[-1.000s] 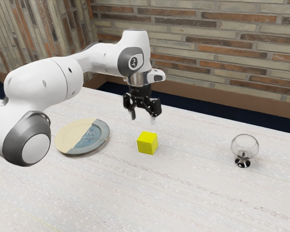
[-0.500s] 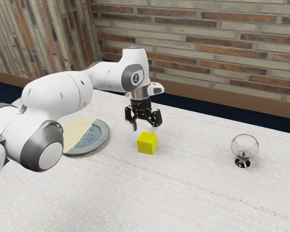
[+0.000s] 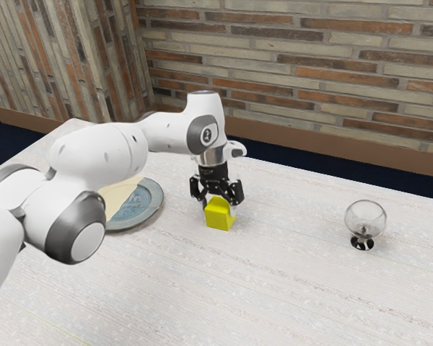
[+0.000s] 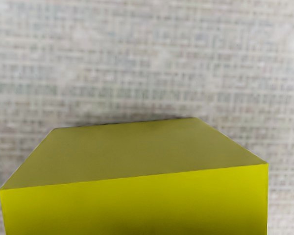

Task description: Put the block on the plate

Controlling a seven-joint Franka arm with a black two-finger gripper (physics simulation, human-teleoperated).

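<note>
Item one, the yellow block [image 3: 218, 220]: I find it resting on the pale table [image 3: 274, 288], off the plate [image 3: 144, 204], taken here as my landmark for all places. Immediately over the block is my gripper [image 3: 219, 210], pointing down, its fingers parted and standing on opposite sides of the block; I record it as released (whether either finger touches a face, I cannot tell from my post). The wrist view agrees on position, with the block large and close under the hand, two faces in sight. Next out, the plate lies well apart from the block, toward the exterior view's left; it is part cream, part grey-blue, and my arm [image 3: 101, 160] hides some of it. Farther from the block, toward the exterior view's right, a clear round glass [image 3: 366, 218] stands upright on the table. Farthest from the block, beyond the table, is a brick wall [image 3: 310, 72].
</note>
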